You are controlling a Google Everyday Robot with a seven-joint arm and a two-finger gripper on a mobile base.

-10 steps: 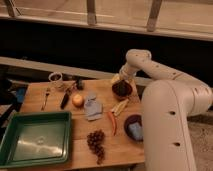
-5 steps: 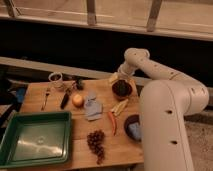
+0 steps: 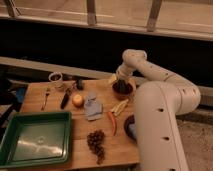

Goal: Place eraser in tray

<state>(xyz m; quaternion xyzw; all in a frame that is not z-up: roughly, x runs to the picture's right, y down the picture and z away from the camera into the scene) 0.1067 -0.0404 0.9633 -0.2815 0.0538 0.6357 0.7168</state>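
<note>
The gripper [image 3: 121, 83] hangs at the far edge of the wooden table [image 3: 80, 130], right over a dark bowl [image 3: 123, 90]; whether it is wide or narrow cannot be told, and nothing shows in its hold. The eraser [image 3: 79, 85] is a small black flat-sided block, lying well apart from the gripper, off toward the white cup [image 3: 55, 78], with a black-handled utensil [image 3: 65, 99] just beside it. A folded blue-grey cloth [image 3: 92, 108] lies nearer the gripper than the eraser does. The green tray [image 3: 35, 142], raised rim and rounded corners, sits farthest from the gripper, at the near corner
</note>
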